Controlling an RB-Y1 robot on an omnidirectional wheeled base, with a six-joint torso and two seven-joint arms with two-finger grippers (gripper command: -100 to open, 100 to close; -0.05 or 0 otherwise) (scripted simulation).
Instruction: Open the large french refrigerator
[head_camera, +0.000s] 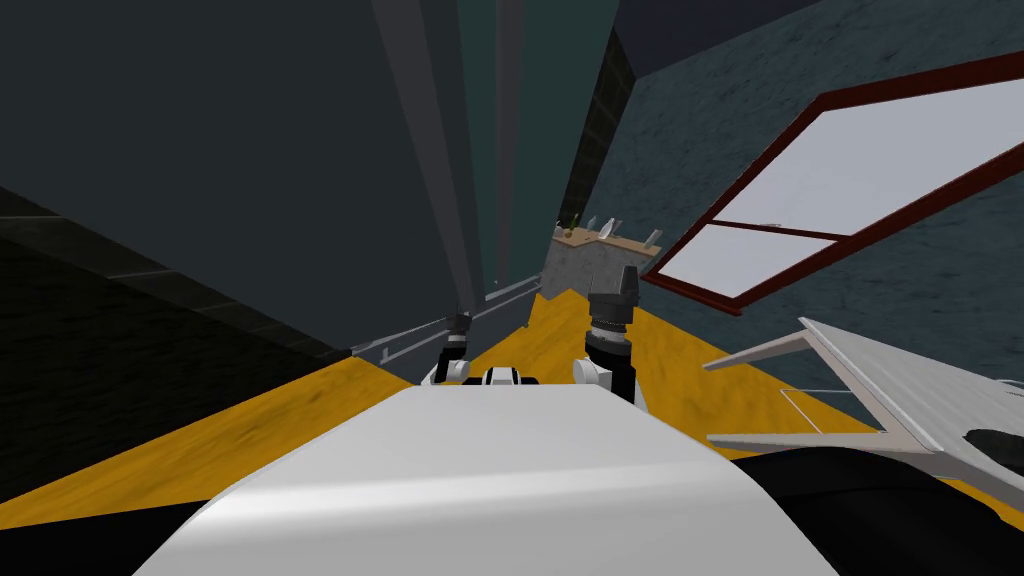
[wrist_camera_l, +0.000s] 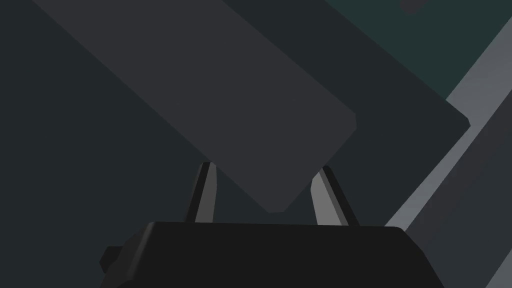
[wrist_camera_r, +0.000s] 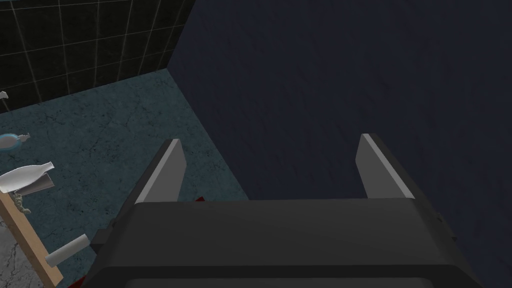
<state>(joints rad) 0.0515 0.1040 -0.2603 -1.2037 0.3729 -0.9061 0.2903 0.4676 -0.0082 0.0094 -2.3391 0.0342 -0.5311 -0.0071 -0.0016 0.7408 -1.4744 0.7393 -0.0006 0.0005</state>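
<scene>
Left gripper (wrist_camera_l: 265, 167) is clamped on the fridge's dark grey handle (wrist_camera_l: 225, 100), one finger pressed to each side of the bar, close to its lower end and tight against the dark front behind it. The fridge (head_camera: 250, 150) stands close ahead on the robot's left as a tall dark front, with the handle running up it above the gripper. Right gripper (wrist_camera_r: 270, 145) is raised beside the left one, fingers spread wide and holding nothing, apart from the fridge and above the yellow floor (head_camera: 300, 420).
</scene>
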